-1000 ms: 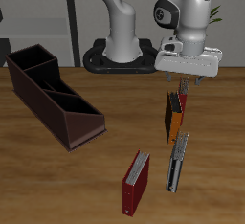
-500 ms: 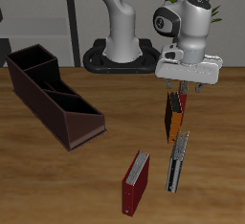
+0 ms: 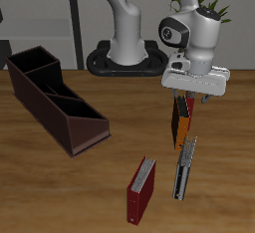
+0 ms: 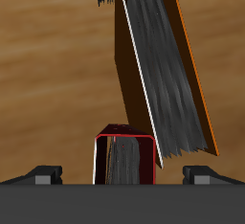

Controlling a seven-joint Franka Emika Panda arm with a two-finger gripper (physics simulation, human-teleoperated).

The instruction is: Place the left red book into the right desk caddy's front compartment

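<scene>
The left red book point(image 3: 190, 109) stands upright on the table right behind the orange book point(image 3: 178, 123), mostly hidden by it and by my hand. My gripper point(image 3: 188, 97) hangs just above both books, jaws open. In the wrist view the red book's top end point(image 4: 124, 157) lies between my two fingertips point(image 4: 44, 174), untouched, with the orange book point(image 4: 163, 75) leaning beside it. The right desk caddy point(image 3: 60, 110), long and dark maroon with slanted dividers, sits far across the table, nothing visible in its sections.
A red book with grey page edges point(image 3: 140, 189) stands near the table's front edge. A dark book point(image 3: 184, 167) stands just in front of the orange one. The robot's base point(image 3: 125, 58) is at the back.
My gripper has come down a little toward the top of the standing books. The books and the caddy have not moved.
</scene>
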